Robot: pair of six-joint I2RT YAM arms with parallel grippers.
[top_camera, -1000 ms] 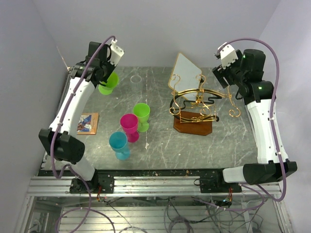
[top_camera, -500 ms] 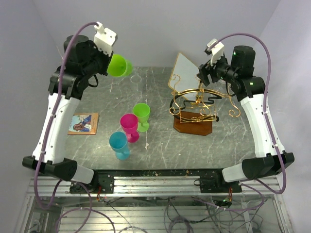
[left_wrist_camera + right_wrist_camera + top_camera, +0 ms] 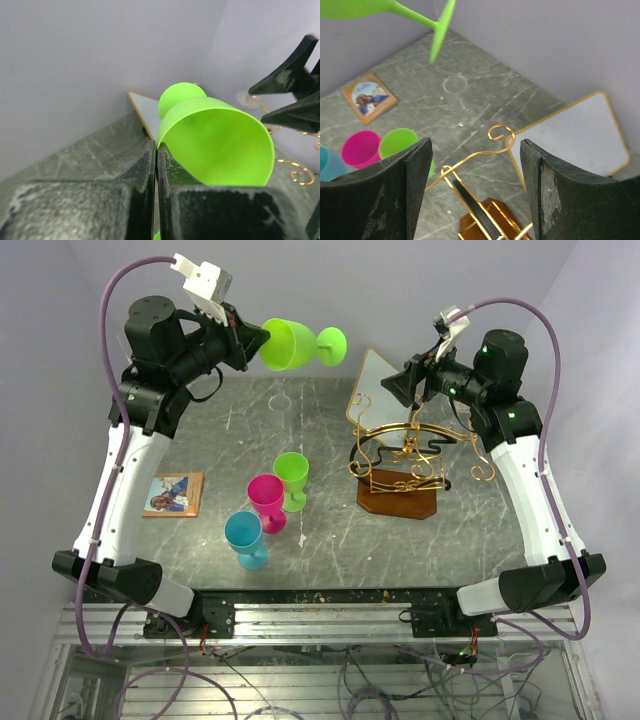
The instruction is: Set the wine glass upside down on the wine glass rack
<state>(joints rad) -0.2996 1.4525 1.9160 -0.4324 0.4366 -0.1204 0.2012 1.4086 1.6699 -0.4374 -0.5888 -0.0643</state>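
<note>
My left gripper [image 3: 250,341] is shut on the rim of a lime green wine glass [image 3: 300,344] and holds it high in the air, on its side, foot pointing right toward the right arm. In the left wrist view the glass's bowl [image 3: 215,142] fills the frame beside my pinched fingers [image 3: 150,165]. The gold wire wine glass rack [image 3: 410,455] stands on its brown wooden base at the right of the table. My right gripper [image 3: 392,388] is open and empty, raised above the rack's left side; its wrist view shows the rack's hook [image 3: 501,134] and the glass's foot [image 3: 442,30].
A second green glass [image 3: 292,480], a pink glass [image 3: 267,502] and a blue glass [image 3: 245,540] stand upright in the table's middle. A white gold-edged diamond panel [image 3: 382,380] leans behind the rack. A picture coaster [image 3: 172,493] lies at left.
My left arm has lifted the green glass from near the table's back left and swung it up and right, tipping it sideways. My right gripper has moved left toward it.
</note>
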